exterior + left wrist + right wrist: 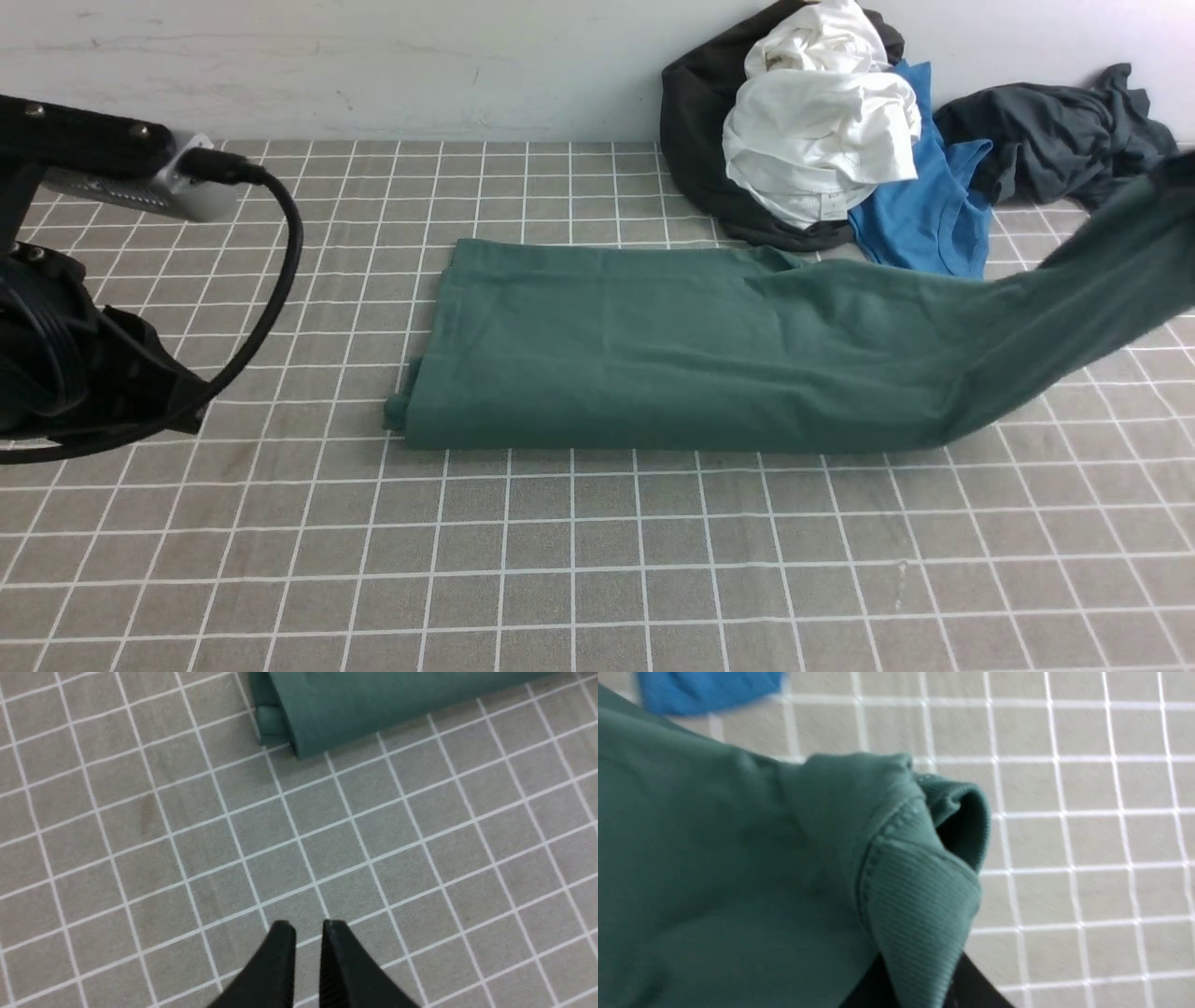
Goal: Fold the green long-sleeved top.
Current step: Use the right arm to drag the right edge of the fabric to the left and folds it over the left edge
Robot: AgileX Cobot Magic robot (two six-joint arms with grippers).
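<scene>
The green long-sleeved top (672, 345) lies folded into a long band across the middle of the checked cloth. Its right end rises off the table toward the right edge of the front view (1120, 243). In the right wrist view my right gripper (920, 994) is shut on a ribbed band of the top (920, 905), and the cloth hides most of its black fingers. My left gripper (308, 926) hovers over bare checked cloth, short of the top's near left corner (299, 742). Its jaws stand almost together with nothing between them.
A pile of clothes sits at the back right against the wall: a white garment (822, 140), a bright blue T-shirt (924, 205) and a dark charcoal-grey garment (1055, 140). My left arm (84, 373) and its cable fill the left side of the front view.
</scene>
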